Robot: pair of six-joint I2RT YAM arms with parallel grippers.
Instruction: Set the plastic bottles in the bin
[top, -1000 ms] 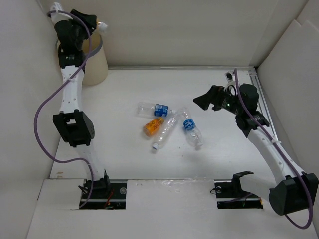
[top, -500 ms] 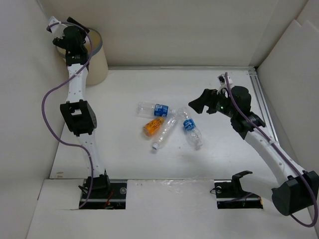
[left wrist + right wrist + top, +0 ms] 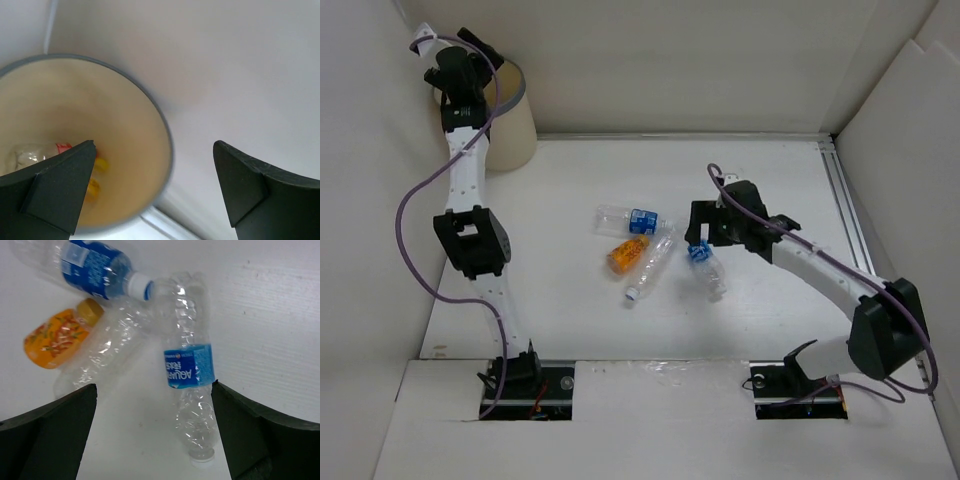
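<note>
Several plastic bottles lie mid-table: a blue-labelled one (image 3: 630,220) (image 3: 95,270), an orange one (image 3: 628,254) (image 3: 56,339), a crushed clear one (image 3: 652,264) (image 3: 107,352) and a crushed blue-labelled one (image 3: 710,268) (image 3: 190,370). My right gripper (image 3: 704,230) (image 3: 155,385) hovers open over the crushed blue-labelled bottle, holding nothing. The cream bin (image 3: 517,130) (image 3: 145,115) stands at the back left. My left gripper (image 3: 453,68) (image 3: 154,145) hangs open above the bin's rim, empty. Inside the bin lie a clear red-capped bottle (image 3: 30,152) and something yellow (image 3: 95,175).
White walls close in the table on the left, back and right. A metal rail (image 3: 845,200) runs along the right edge. The bin sits tight in the back left corner against the wall (image 3: 240,75).
My left gripper opened over the bin and the bottle it carried is gone from its jaws. My right arm swung left and down over the bottles.
</note>
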